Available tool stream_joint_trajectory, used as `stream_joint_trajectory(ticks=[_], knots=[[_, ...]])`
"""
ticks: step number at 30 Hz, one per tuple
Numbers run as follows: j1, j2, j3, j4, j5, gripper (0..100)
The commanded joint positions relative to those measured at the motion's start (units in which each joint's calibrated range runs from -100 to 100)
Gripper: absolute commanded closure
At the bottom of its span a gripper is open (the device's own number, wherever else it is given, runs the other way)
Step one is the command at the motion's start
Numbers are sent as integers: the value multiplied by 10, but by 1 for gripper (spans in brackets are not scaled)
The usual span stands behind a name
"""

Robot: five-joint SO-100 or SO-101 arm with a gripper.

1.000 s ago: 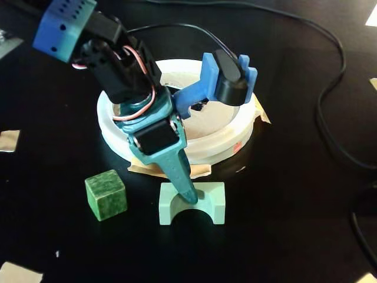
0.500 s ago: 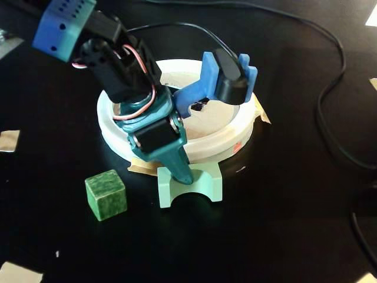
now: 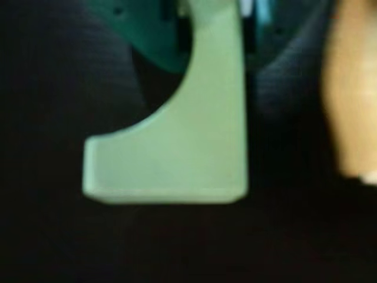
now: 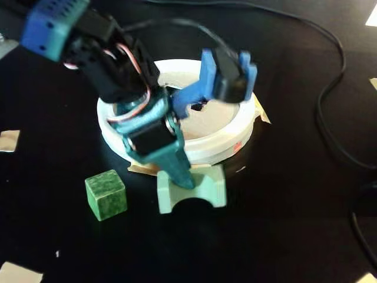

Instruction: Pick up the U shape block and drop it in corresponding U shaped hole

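The U shape block [image 4: 197,190] is pale mint green and sits in front of the round tan board with its white rim [image 4: 238,137]. My gripper [image 4: 187,181] is shut on the block's top bar, its teal finger [image 4: 175,164] reaching into the notch. In the wrist view the block [image 3: 194,153] fills the middle, with the gripper [image 3: 215,23] clamped on it: a teal finger [image 3: 153,35] on one side and a light sliver of the other on the far side. My arm leaves most of the U shaped hole in view; a large dark patch [image 4: 200,107] shows.
A darker green cube [image 4: 106,194] stands left of the block on the black table. A black cable [image 4: 330,88] loops along the right. Tan tape scraps [image 4: 9,140] lie at the left edge. The tan board [image 3: 350,88] shows at the wrist view's right.
The block has shifted from the open table toward the board's rim in my grip and now sits slightly tilted. The arm has leaned further over the board. The cube stayed put.
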State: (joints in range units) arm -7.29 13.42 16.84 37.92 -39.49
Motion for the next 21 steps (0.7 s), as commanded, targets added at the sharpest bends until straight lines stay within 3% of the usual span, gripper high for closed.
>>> stream_joint_trajectory(ticks=[1, 7, 11, 16, 21], knots=[[19, -157, -48, 70, 8, 93], [2, -294, -53, 239, -6, 93], [-68, -348, -46, 309, -72, 93], [-209, -336, -52, 314, -135, 93], [-282, -273, -53, 274, -189, 93]])
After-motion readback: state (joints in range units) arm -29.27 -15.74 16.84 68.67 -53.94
